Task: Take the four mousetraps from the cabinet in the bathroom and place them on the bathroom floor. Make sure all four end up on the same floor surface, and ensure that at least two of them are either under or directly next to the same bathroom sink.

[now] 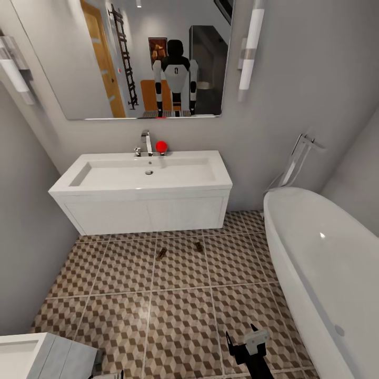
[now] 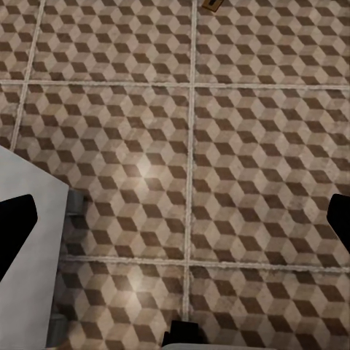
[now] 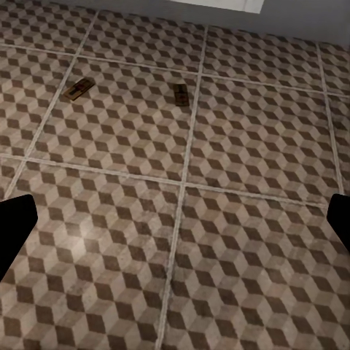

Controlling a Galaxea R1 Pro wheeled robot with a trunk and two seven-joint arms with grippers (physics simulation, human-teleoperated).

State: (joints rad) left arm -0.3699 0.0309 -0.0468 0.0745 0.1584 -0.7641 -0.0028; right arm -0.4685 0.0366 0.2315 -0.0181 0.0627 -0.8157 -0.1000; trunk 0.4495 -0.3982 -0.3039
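Observation:
Two small brown mousetraps lie on the cube-patterned floor [image 1: 179, 316] just in front of the white vanity: one mousetrap [image 1: 161, 253] [image 3: 79, 89] to the left, the other mousetrap [image 1: 199, 246] [image 3: 181, 94] to the right. Above them is the wide white sink [image 1: 150, 173] with its chrome tap [image 1: 147, 142]. My right gripper [image 1: 243, 336] [image 3: 175, 233] hovers low over the tiles, well short of the traps, open and empty. My left gripper [image 2: 175, 219] is also open and empty above the floor. The cabinet is in view.
A white oval bathtub [image 1: 326, 263] fills the right side, with a chrome floor tap [image 1: 297, 158] behind it. A grey-white unit [image 1: 42, 355] [image 2: 29, 240] sits at the lower left near my left arm. A red object [image 1: 161, 146] stands by the tap. The mirror [image 1: 147, 52] shows my reflection.

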